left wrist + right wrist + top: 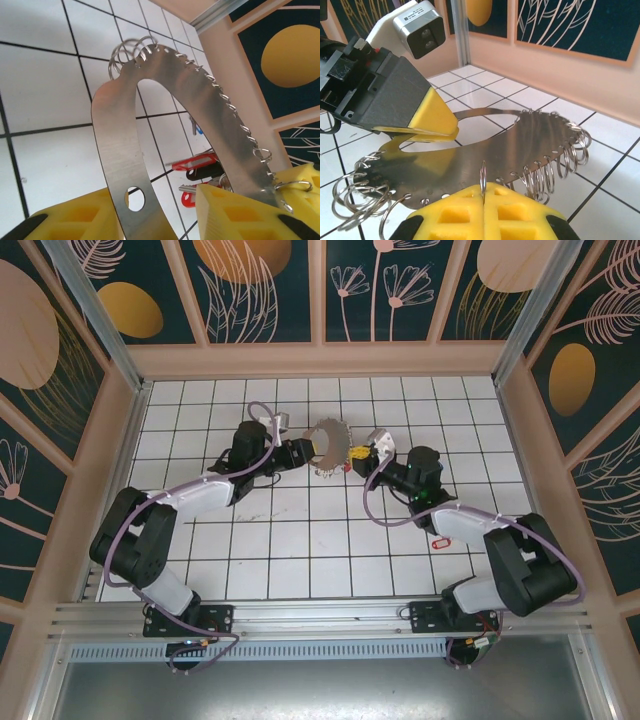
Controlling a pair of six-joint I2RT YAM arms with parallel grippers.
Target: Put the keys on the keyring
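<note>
Left gripper (150, 197): half parted, loose around keyring (117, 150) band.
Right gripper (483, 200): pinched shut on one rim loop (483, 172).
Keyring: raised off tiles, between both grippers.
Keys (195, 162): lying on tiles beyond hoop.
Advice: hold loop firmly; release left slowly, preventing twist or sag.

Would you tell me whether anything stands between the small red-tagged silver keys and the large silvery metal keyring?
Nothing visible does: the red-tagged silver keys lie on the tiles behind the silvery metal keyring, seen through its opening.
</note>
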